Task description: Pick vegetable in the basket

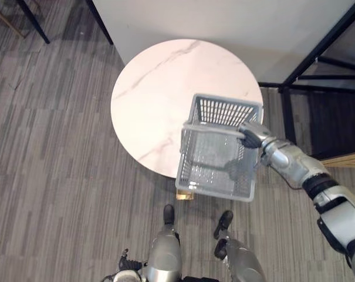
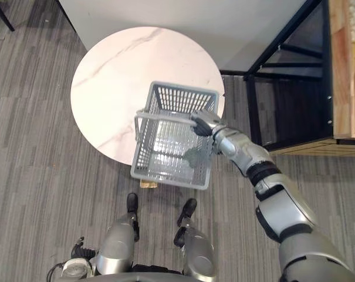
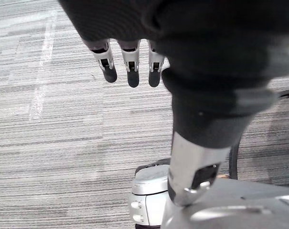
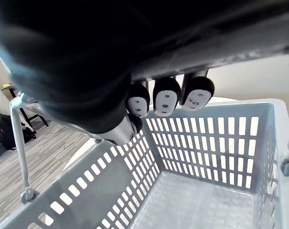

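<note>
I had the right arm (image 1: 294,164) stretched out from the near right, bent at the elbow and angling in toward the left. The right hand (image 1: 250,136) had its fingers (image 4: 166,98) curled round the basket handle (image 1: 212,127). The left hand (image 3: 120,24) hung low at the near left, fingers (image 3: 130,71) straight, relaxed, pointing down and holding nothing.

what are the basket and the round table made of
Basket: grey moulded plastic, matte, going by its slotted walls. Its handle looks like grey moulded plastic too. Table: smooth white top with grey veins, marble or a marble-look surface.
</note>
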Robot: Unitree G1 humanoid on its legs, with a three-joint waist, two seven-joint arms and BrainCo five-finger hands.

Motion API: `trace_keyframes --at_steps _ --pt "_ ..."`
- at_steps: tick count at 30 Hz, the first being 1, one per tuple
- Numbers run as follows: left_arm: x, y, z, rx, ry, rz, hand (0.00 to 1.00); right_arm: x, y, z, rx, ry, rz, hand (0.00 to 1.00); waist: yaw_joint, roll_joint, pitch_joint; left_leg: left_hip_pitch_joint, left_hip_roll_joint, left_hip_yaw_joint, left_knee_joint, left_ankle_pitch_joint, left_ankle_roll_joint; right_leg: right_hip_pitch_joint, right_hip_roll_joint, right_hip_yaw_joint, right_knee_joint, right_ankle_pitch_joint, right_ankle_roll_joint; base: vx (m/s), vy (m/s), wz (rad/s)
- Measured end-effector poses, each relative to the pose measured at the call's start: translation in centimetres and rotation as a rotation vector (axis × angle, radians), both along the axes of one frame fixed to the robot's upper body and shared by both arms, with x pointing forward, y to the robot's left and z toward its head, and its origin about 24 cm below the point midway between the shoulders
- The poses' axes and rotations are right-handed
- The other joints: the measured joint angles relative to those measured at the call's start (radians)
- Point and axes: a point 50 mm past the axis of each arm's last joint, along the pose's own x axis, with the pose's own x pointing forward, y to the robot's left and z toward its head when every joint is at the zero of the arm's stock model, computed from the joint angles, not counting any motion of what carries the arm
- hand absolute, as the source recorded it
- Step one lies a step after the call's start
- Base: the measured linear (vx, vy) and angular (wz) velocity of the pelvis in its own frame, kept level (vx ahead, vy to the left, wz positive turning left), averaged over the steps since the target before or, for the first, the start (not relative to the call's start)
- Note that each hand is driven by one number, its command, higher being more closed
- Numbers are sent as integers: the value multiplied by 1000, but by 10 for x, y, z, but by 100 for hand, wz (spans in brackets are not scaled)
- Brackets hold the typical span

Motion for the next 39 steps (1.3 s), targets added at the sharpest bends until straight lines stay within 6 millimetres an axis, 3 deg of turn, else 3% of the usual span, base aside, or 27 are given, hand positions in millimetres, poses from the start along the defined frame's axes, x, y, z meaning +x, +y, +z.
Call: trace_keyframes --at_steps 2,8,11,15,22,26,30,33,36,39 --pt "-5 4 -1 29 29 -17 0 -9 6 -12 -10 21 39 100 -11 -25 -45 12 -8 15 -11 0 0 0 -5 17 -8 5 7 34 30 -14" --pt "-15 11 -3 39 61 10 0 -25 14 -19 23 17 100 100 -46 -53 -112 44 -23 50 -29 2 4 14 -13 58 -34 28 13 -21 24 -18" --pt "-20 12 -3 50 80 -3 0 -41 17 -22 49 15 164 100 -55 -51 -156 66 -26 69 -55 11 6 13 -10 81 -34 27 14 -46 -13 -18" --pt "-36 14 -7 39 131 19 0 -55 23 -12 75 1 256 100 -98 -50 -195 96 -32 80 -106 36 -1 15 -7 91 -36 21 18 -28 -16 -8" --pt "-57 12 -12 -18 188 41 0 -73 2 -7 159 114 242 100 -111 -33 -267 128 -39 101 -129 36 -3 34 -7 108 -54 25 23 25 -4 -7" --pt "-66 10 -14 -69 211 32 0 -77 -2 -15 148 182 241 100 -128 -17 -282 156 -40 104 -129 30 -1 66 -6 109 -67 29 19 42 -1 -2" --pt "-71 8 -15 -95 216 25 0 -81 -10 -18 159 198 213 100 -127 -3 -291 168 -42 127 -129 22 0 68 -5 127 -67 27 22 20 -1 -14" --pt "-77 5 -17 -109 225 26 0 -83 -19 -18 183 190 171 100 -133 10 -295 194 -43 157 -116 -6 -2 67 -7 161 -27 0 36 8 20 -28" --pt "-80 5 -16 -91 234 16 0 -92 -31 -20 230 178 115 100 -152 7 -296 199 -42 183 -47 -57 1 42 -23 193 58 -27 43 19 63 -28" --pt "-79 8 -16 -67 248 -15 0 -99 -28 -18 280 151 107 100 -172 -3 -296 190 -44 251 16 -107 9 -15 -28 236 118 -13 55 -15 78 -70"
